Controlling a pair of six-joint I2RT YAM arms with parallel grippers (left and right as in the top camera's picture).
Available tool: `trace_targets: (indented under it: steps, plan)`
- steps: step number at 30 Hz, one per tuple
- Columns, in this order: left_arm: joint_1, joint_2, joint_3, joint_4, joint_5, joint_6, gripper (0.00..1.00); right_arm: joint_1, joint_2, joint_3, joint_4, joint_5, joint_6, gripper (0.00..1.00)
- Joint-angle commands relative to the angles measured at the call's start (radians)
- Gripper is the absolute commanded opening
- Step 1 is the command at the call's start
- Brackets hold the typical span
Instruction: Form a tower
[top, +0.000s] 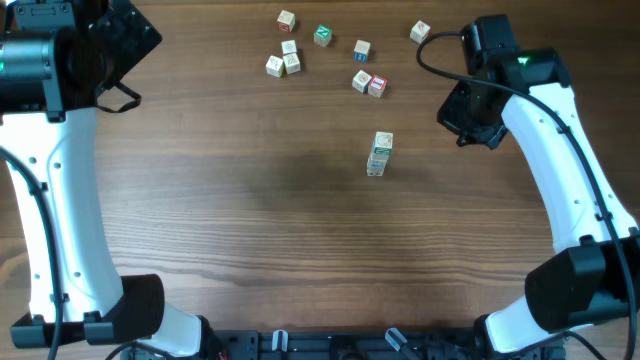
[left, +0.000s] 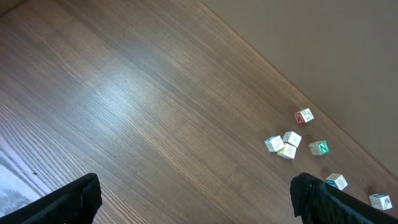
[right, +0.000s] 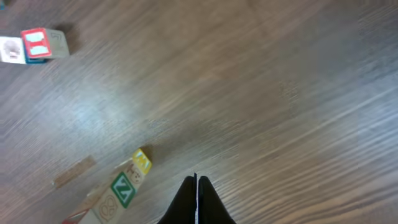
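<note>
1. The right gripper (right: 196, 186) has its fingers pressed together with nothing between them; it hangs to the right of the tower (top: 379, 155), apart from it.
2. The left gripper (left: 196, 205) is spread wide and empty, well left of the tower.
3. The tower stands upright on the table (top: 250, 220), with loose cubes (top: 369, 83) scattered beyond it.

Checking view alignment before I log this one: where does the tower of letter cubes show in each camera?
Overhead: the tower stands right of centre.
Left wrist: not in it.
Right wrist: lower left, running off the bottom edge.
Shared landmark: the red-topped cube, in overhead and right wrist.
</note>
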Motion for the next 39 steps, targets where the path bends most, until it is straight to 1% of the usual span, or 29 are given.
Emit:
trace_targets:
  steps: [1,2,4,5,6,9,10,11,13,14,17,19,21,24,25,29,33,35,37,39]
  plan:
    - [0.005,-0.018,0.01,0.002,-0.016,-0.014,1.0,0.003,-0.013,0.109,0.037,-0.08,-0.161,0.04]
    - [0.005,-0.018,0.01,0.002,-0.016,-0.014,1.0,0.009,-0.014,0.152,0.069,-0.155,-0.261,0.05]
    - [0.005,-0.018,0.01,0.002,-0.016,-0.014,1.0,0.036,-0.014,0.192,0.12,-0.294,-0.415,0.04]
    - [0.005,-0.018,0.01,0.002,-0.016,-0.014,1.0,0.07,-0.014,0.198,0.144,-0.325,-0.457,0.05]
    - [0.005,-0.018,0.01,0.002,-0.016,-0.014,1.0,0.121,-0.014,0.198,0.159,-0.314,-0.485,0.05]
    - [0.005,-0.018,0.01,0.002,-0.016,-0.014,1.0,0.331,-0.013,0.198,0.248,-0.125,-0.507,0.05]
    - [0.005,-0.018,0.01,0.002,-0.016,-0.014,1.0,0.377,-0.008,0.198,0.265,-0.082,-0.504,0.05]
    - [0.005,-0.018,0.01,0.002,-0.016,-0.014,1.0,0.453,0.01,0.195,0.288,-0.033,-0.483,0.05]
    - [0.005,-0.018,0.01,0.002,-0.016,-0.014,1.0,0.529,0.061,0.188,0.307,0.04,-0.411,0.05]
    - [0.005,-0.018,0.01,0.002,-0.016,-0.014,1.0,0.552,0.1,0.188,0.315,0.065,-0.369,0.05]
    - [0.005,-0.018,0.01,0.002,-0.016,-0.014,1.0,0.587,0.206,0.188,0.323,0.073,-0.32,0.05]
    - [0.005,-0.018,0.01,0.002,-0.016,-0.014,1.0,0.603,0.251,0.188,0.314,0.123,-0.289,0.05]
    - [0.005,-0.018,0.01,0.002,-0.016,-0.014,1.0,0.647,0.294,0.188,0.306,0.237,-0.292,0.05]
    - [0.005,-0.018,0.01,0.002,-0.016,-0.014,1.0,0.711,0.309,0.179,0.284,0.416,-0.285,0.05]
    - [0.005,-0.018,0.01,0.002,-0.016,-0.014,1.0,0.723,0.309,0.169,0.277,0.457,-0.267,0.05]
    - [0.005,-0.018,0.01,0.002,-0.016,-0.014,1.0,0.722,0.311,0.106,0.295,0.491,-0.223,0.05]
    - [0.005,-0.018,0.01,0.002,-0.016,-0.014,1.0,0.721,0.311,0.072,0.322,0.507,-0.221,0.05]
    - [0.005,-0.018,0.01,0.002,-0.016,-0.014,1.0,0.721,0.311,0.071,0.276,0.509,-0.201,0.05]
    - [0.005,-0.018,0.01,0.002,-0.016,-0.014,1.0,0.721,0.311,0.071,0.212,0.508,-0.13,0.04]
    - [0.005,-0.018,0.01,0.002,-0.016,-0.014,1.0,0.721,0.312,0.071,0.181,0.505,-0.089,0.05]
